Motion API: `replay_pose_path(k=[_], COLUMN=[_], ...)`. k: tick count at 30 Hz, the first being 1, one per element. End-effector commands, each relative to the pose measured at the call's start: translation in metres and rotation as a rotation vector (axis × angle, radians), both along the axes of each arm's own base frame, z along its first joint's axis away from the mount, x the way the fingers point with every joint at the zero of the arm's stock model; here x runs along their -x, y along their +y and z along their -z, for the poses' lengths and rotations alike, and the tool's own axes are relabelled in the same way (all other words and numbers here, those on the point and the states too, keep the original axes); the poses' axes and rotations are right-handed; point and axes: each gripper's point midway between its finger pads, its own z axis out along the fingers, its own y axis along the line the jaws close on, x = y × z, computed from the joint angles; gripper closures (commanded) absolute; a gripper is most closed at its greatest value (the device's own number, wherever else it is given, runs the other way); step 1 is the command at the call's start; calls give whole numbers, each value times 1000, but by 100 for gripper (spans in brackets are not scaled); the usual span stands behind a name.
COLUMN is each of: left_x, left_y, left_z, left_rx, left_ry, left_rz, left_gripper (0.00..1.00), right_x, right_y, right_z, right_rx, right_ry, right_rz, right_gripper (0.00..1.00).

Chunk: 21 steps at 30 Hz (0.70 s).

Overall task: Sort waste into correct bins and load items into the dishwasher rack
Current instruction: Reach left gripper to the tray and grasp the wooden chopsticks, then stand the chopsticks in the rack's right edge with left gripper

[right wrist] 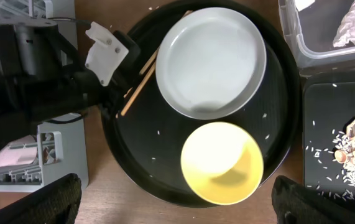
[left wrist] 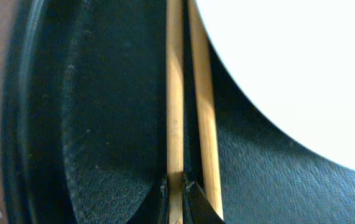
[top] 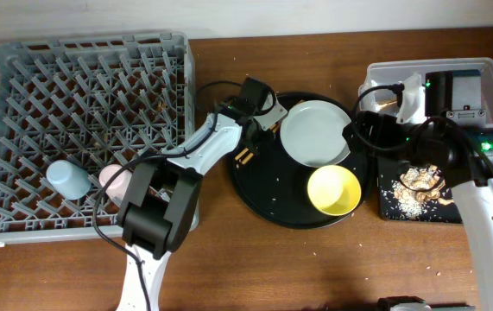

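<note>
Inside the rack (top: 82, 41) stand blue cup (top: 69, 180) and pink cup (top: 112, 179). Plate (top: 313, 132), bowl (top: 333, 190) and chopsticks (left wrist: 175, 93) lie on the round tray (top: 255, 186), not yet loaded. Left gripper (left wrist: 176, 199) is pinched closed on one chopstick; right gripper (right wrist: 183, 199) hangs wide apart and empty.

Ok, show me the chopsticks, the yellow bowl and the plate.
chopsticks (left wrist: 175, 93), left wrist view, shaft of the left stick.
yellow bowl (right wrist: 222, 163), right wrist view, inner floor.
plate (right wrist: 211, 62), right wrist view, flat centre.
</note>
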Motion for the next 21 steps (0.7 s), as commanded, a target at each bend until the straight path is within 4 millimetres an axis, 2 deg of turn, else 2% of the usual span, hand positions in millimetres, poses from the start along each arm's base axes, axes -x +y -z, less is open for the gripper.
replay_pose_path(k=[1,2,5,6,8,9,10,11,12,13,15,16,17,18,21], left_x=[-7,-5,5,4,5,6,7,7,6,3,2,1,0,0,1], left_y=[3,7,24,46,120,143,180,202,216,219,213,206,204,204,203], left_z=[-68,-92,-129,-140,-168,-174,-172,-166,-158,-148,-120,-99,-90,-85,-84], left_rx=[44,46,58,24,-23,-2,2,17,49,77,71,13,-11,-27,-51], left_ry=[-23,-28,-28,-34,-47,-26,13,48,79,109,149,166,173,182,179], left_rz=[-42,-51,-112,-236,-629,-735,-874,-980,-1060,-1076,-1061,-965,-929,-907,-835], left_gripper=[93,94,93,94,94,94,94,94,94,94,93,93,93,93,80], right_x=[0,0,0,0,0,0,0,0,0,0,0,0,0,0,0], right_y=[-1,-1,-1,-1,-1,-1,-1,-1,-1,-1,-1,-1,-1,-1,-1], right_z=[-2,-2,-2,-2,-2,-2,-2,-2,-2,-2,-2,-2,-2,-2,-2], right_rx=[-4,-4,-4,-4,-4,-4,-4,-4,-4,-4,-4,-4,-4,-4,-4], right_ry=[-1,-1,-1,-1,-1,-1,-1,-1,-1,-1,-1,-1,-1,-1,-1], right_rz=[1,1,1,1,1,1,1,1,1,1,1,1,1,1,1], right_gripper=[2,2,2,2,2,2,2,2,1,1,1,2,2,2,2])
